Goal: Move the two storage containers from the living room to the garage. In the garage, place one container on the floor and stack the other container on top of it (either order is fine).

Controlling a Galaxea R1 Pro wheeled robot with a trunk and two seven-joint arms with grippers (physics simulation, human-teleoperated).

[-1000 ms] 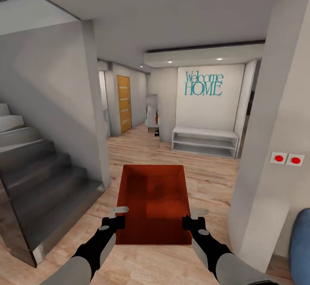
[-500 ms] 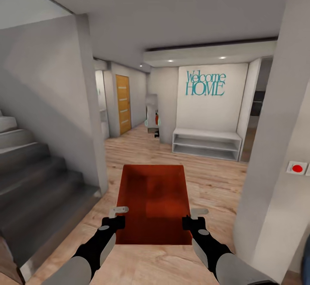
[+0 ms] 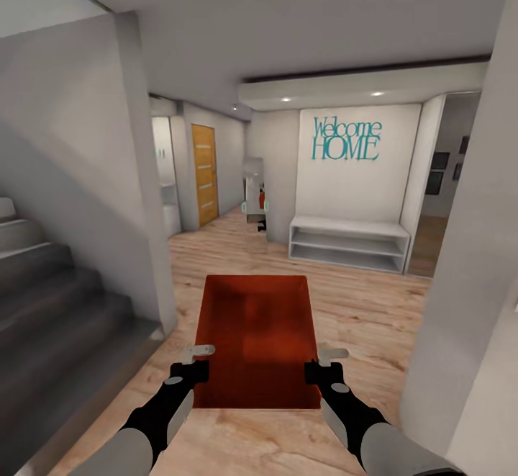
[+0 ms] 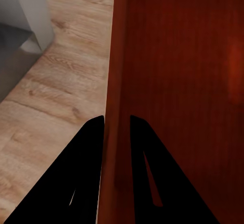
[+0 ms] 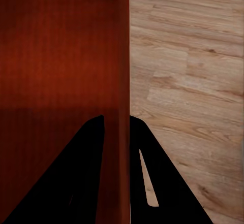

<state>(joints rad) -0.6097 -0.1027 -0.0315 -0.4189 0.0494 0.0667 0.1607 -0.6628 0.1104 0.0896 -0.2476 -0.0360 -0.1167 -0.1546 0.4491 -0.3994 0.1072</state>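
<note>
So the robot's in a hallway with light wood plank flooring (image 3: 345, 303), carrying one orange-red bin (image 3: 257, 339) out in front of itself, held level above the floor. The left hand (image 3: 193, 365) is clamped on the bin's left wall near the corner closest to the robot, and the right hand (image 3: 321, 366) is doing the same on the right wall.

The left wrist view makes it pretty clear: the two dark fingers (image 4: 86, 173) sit one on each side of the bin's thin wall (image 4: 114, 107), pinched tight against it. Same deal in the right wrist view, fingers (image 5: 84, 173) straddling the wall (image 5: 122, 82), one inside the bin and one outside. The ribbed bottom of the bin shows there too.

Around it: grey stairs (image 3: 57, 310) off to the robot's left, a white pillar (image 3: 467, 281) close by on the right, and straight ahead a white wall with teal "Welcome HOME" lettering (image 3: 345, 139) above a low white shelf bench (image 3: 350, 243). Further back on the left there's an orange wood door (image 3: 205, 173) with narrow glass slits.
</note>
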